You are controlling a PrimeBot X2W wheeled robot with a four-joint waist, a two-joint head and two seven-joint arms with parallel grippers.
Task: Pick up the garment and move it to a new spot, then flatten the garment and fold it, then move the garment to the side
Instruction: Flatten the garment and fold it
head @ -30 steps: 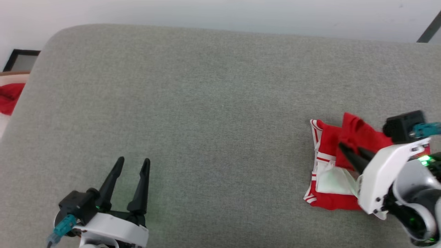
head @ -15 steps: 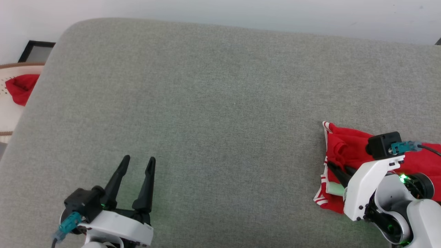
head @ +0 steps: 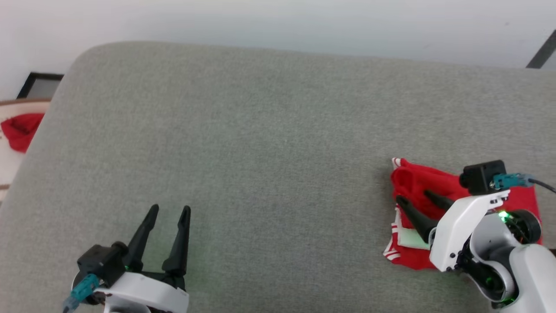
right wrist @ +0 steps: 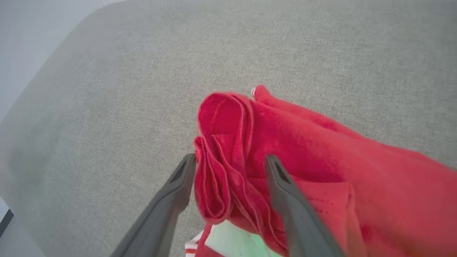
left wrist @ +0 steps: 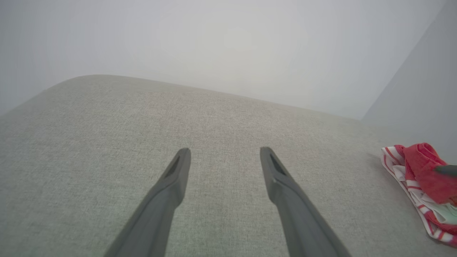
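The garment [head: 417, 182] lay crumpled at the right side of the grey fabric tabletop [head: 260, 152], near its front edge, red cloth heaped over a white part with red-and-white striped trim [head: 396, 219]. The right end effector [head: 413, 196] was on it with its fingers spread apart, released rather than pinching. The right wrist view showed a rolled red fold [right wrist: 221, 150] lying between those two fingers [right wrist: 171, 196], one finger at the fold's edge and the other resting across the cloth. The left end effector [head: 170, 209] hovered well apart at the front left, fingers wide and holding nothing, above bare fabric. From the left wrist view, the striped trim [left wrist: 396, 160] ran along the garment's near edge. Beyond the tabletop's left edge, the head view took in a pale, brown-rimmed holder [head: 8, 104], perhaps a basket, with a red cloth scrap [head: 19, 130] lying in it.
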